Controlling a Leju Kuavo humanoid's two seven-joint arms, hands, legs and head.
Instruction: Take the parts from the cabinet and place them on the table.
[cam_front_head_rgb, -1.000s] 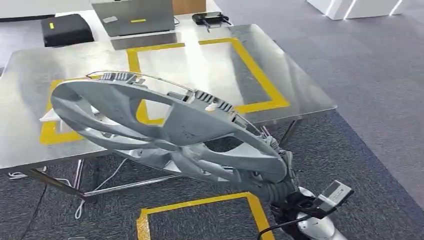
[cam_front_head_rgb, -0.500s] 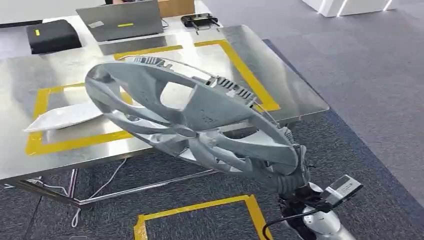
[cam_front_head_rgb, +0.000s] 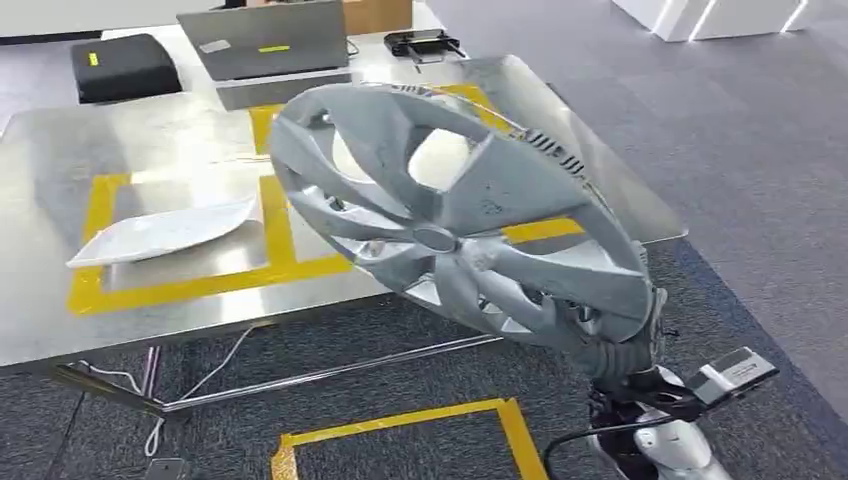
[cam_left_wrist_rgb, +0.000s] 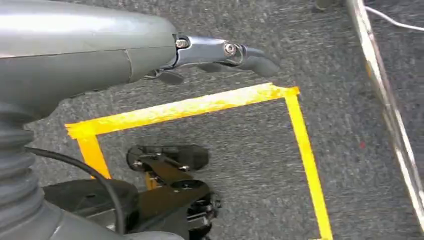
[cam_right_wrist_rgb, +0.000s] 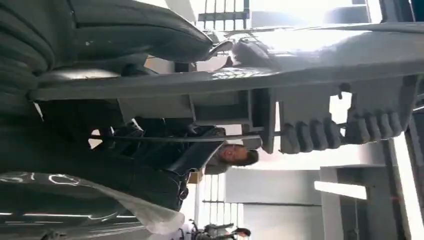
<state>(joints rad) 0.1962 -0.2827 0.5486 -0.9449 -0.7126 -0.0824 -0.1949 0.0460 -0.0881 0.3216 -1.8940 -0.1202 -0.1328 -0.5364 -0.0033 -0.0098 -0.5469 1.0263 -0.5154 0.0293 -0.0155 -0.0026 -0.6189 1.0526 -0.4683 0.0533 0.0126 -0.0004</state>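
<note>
While the head view looked down, these things showed:
Hubcap: a silver hubcap (cam_front_head_rgb: 460, 220) filled the centre of the frame, tilted, its face toward the camera, raised above the near edge of the surface (cam_front_head_rgb: 60, 290).
Right hand: the right hand (cam_front_head_rgb: 625, 350), lower right, had its fingers clamped on the hubcap's lower rim.
Left hand: the left hand (cam_left_wrist_rgb: 220, 52) hung over grey carpet, its fingers apart and holding nothing.
Surface: a shiny metal top with yellow tape rectangles; a white flat part (cam_front_head_rgb: 160, 232) lay inside the left one.
Far edge: a laptop (cam_front_head_rgb: 265, 40) and a black case (cam_front_head_rgb: 125, 65) sat at upper left.
Floor: a yellow tape outline (cam_front_head_rgb: 400, 425) at the bottom centre.
</note>
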